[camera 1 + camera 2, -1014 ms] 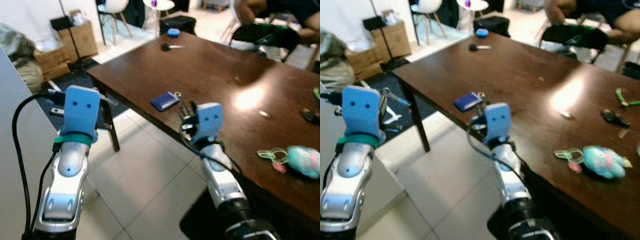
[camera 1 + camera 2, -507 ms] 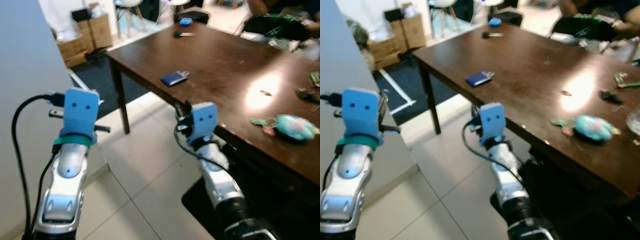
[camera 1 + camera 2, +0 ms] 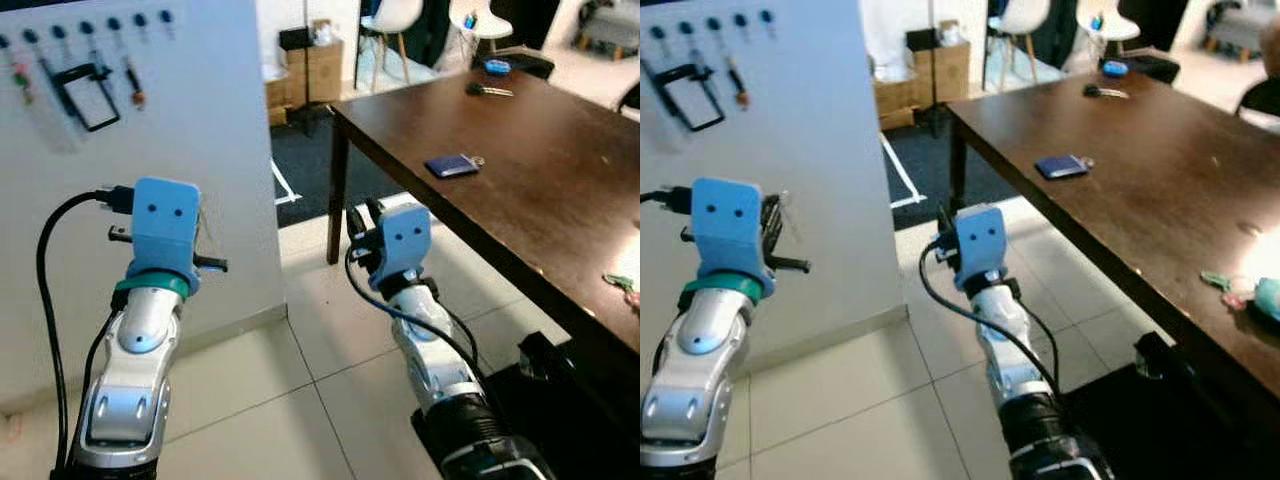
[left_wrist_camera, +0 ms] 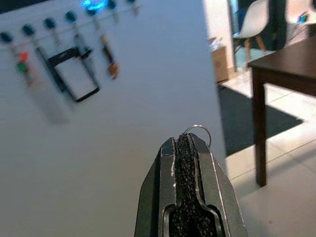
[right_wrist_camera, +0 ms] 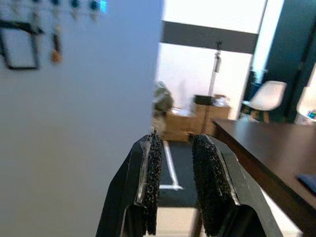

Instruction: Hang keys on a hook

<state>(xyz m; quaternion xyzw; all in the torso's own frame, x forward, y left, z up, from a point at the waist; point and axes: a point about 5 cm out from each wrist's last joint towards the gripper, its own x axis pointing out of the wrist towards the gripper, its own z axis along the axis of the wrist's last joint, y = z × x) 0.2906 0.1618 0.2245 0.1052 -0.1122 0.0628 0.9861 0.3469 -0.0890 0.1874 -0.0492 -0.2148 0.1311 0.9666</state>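
Left gripper (image 4: 190, 148) pinching key ring (image 4: 198, 132), facing hook wall (image 3: 200, 90).

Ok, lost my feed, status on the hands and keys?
Left hand shut on silver key ring. Right hand open, empty. White hook board ahead, nothing between.

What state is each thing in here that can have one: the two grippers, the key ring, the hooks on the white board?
left gripper: jaws shut on the key ring, facing the white board.
key ring: pinched, loop poking out past the fingertips, not yet hung.
right gripper: jaws open, empty.
hooks: some carry hanging items, others look free.
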